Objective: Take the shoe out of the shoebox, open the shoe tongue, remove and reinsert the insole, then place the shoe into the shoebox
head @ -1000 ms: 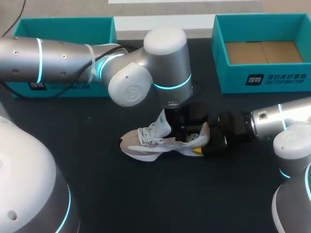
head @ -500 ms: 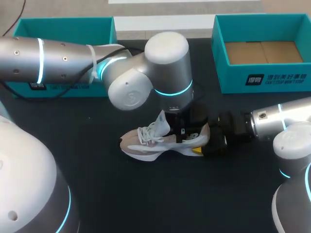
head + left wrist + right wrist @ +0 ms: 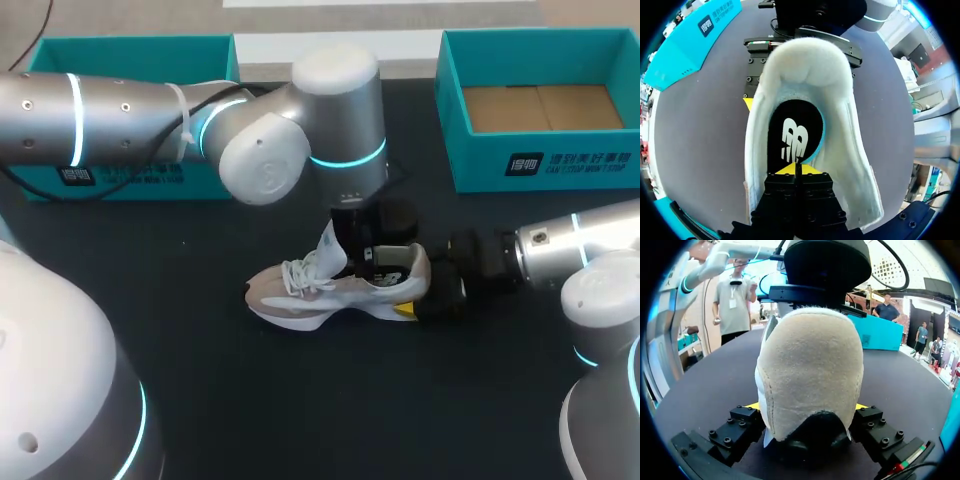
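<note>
On the dark desk [image 3: 300, 400], mid-surface: beige-and-white lace-up sneaker [image 3: 330, 290], standing on its sole, tongue raised. Right hand [image 3: 418, 288] clamped across its heel. Left hand [image 3: 796, 170], fingers together, tips in the opening at the black insole [image 3: 790, 130]. Far edge: open teal cardboard shoebox [image 3: 540, 165] at right.

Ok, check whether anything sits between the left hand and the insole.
Nothing visible does. The left hand is down inside the open shoe, its closed yellow tips right at the edge of the bare black insole.
</note>
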`<state>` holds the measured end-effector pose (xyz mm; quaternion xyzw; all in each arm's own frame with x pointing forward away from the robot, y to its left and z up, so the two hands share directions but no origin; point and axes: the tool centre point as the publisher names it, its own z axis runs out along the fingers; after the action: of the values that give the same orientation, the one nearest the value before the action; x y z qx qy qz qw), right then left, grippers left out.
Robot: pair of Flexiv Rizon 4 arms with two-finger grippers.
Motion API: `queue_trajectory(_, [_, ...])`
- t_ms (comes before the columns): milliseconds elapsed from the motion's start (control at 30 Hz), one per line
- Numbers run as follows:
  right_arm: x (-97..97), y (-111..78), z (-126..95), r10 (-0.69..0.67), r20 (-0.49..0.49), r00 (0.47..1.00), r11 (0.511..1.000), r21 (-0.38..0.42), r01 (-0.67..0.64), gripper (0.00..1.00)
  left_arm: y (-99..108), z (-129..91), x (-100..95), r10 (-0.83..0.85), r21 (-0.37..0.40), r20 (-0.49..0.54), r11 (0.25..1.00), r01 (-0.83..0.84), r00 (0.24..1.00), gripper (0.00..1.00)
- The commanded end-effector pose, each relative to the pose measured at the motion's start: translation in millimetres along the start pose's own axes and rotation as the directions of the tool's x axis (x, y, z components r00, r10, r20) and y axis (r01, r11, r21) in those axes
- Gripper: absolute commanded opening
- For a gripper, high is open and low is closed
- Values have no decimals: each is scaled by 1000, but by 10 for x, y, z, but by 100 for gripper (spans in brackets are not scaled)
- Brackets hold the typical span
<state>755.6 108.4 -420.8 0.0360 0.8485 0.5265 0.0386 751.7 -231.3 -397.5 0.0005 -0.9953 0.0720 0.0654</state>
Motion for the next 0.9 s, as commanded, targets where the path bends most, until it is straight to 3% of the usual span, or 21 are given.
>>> queue_trajectory(33, [5, -24, 37, 0, 0, 1000, 1000, 4, 0, 0, 126, -173, -61, -7, 25, -37, 1000, 8, 999, 0])
queue_trajectory(567, [5, -24, 37, 0, 0, 1000, 1000, 4, 0, 0, 184, -532, 101, -58, 111, -128, 991, 72, 990, 0])
queue_trajectory(900, [5, -24, 37, 0, 0, 1000, 1000, 4, 0, 0, 77, -759, 199, -55, 191, -160, 978, 86, 986, 0])
